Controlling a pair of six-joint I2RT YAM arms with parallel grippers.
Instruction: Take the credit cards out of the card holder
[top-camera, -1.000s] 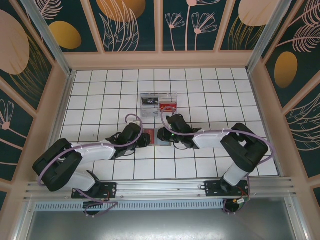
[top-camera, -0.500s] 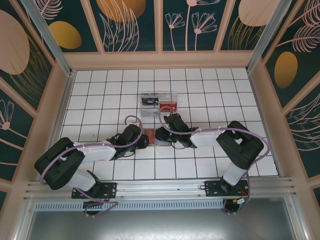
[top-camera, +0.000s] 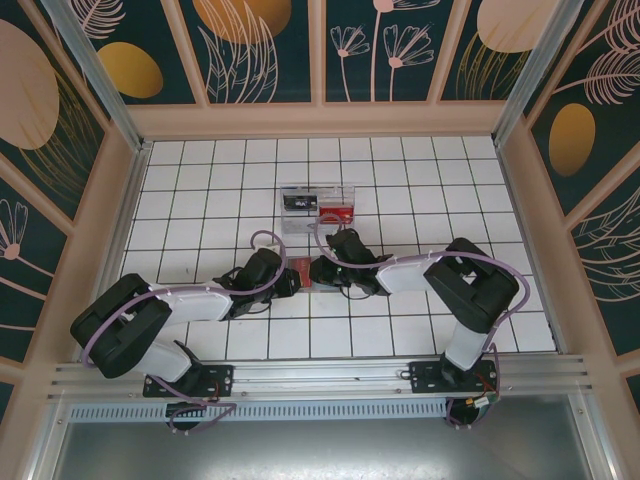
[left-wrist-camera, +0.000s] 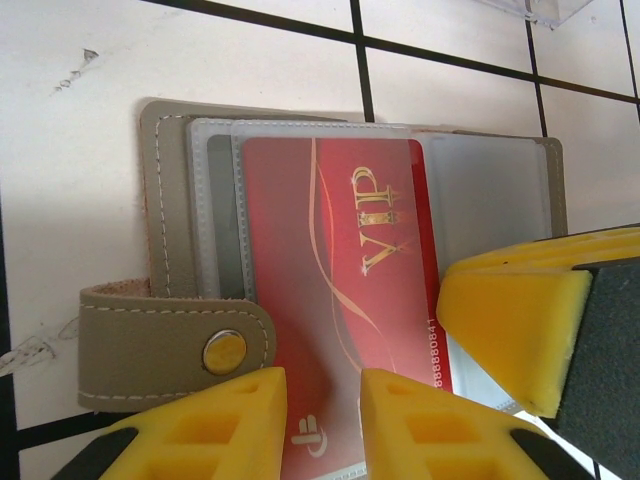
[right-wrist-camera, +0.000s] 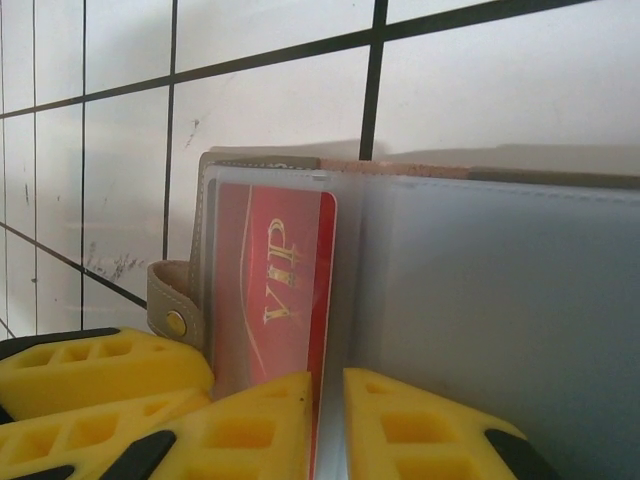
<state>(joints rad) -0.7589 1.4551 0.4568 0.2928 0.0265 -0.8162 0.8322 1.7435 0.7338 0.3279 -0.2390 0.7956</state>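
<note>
The card holder (top-camera: 303, 271) lies open on the tiles between both grippers, its grey leather edge (left-wrist-camera: 165, 230) and snap tab (left-wrist-camera: 170, 345) to the left. A red VIP credit card (left-wrist-camera: 340, 260) sits in a clear sleeve. My left gripper (left-wrist-camera: 322, 388) hovers over the card's lower end, jaws slightly apart, gripping nothing. My right gripper (right-wrist-camera: 328, 388) is closing on the red card's (right-wrist-camera: 275, 260) long edge, where a clear sleeve page (right-wrist-camera: 500, 300) meets it. Both right fingers show beside the card. In the top view the left gripper (top-camera: 288, 280) and right gripper (top-camera: 322, 268) nearly touch.
A clear plastic tray (top-camera: 318, 207) with a red item and a dark item stands two tiles behind the holder. The left gripper's yellow fingers (right-wrist-camera: 100, 370) crowd the holder's tab side. White tiled floor (top-camera: 200, 190) spreads all around, with walls at the edges.
My right gripper has slid left over the holder's grey right panel and narrowed its jaws. The left gripper has closed a little and stayed in place.
</note>
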